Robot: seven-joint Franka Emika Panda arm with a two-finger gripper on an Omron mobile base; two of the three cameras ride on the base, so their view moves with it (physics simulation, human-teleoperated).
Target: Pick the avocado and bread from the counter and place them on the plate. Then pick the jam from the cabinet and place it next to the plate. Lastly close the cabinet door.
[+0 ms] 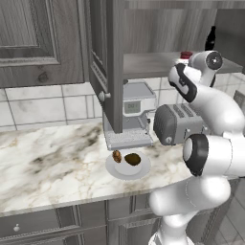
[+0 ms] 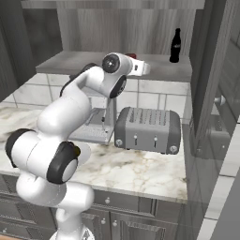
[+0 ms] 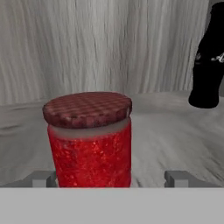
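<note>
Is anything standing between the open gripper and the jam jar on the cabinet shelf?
Nothing visible does. The jam sits directly ahead of the gripper, nearer one fingertip than the other. The black bottle stands further back and off to the side.

You are looking at a bright red, speckled glass jar of jam point(image 3: 91, 157) with a darker red lid crossed by a fine checked pattern. Behind it you see the tall glossy black bottle point(image 3: 211, 65) with a small white mark, on the dark grey-brown wood-grain cabinet point(image 3: 109, 43) with its grey streaked inner shelf point(image 3: 175, 127). Below, your white marble counter point(image 1: 52, 162) shows grey-brown veining. On the round pale grey-white plate point(image 1: 141, 173) you have the dark olive-brown oval avocado point(image 1: 132, 159) and the reddish-brown speckled bread lump point(image 1: 116, 156). The boxy toaster point(image 2: 147, 130) is silver-grey, the wall tiles point(image 1: 43, 107) off-white.
</note>
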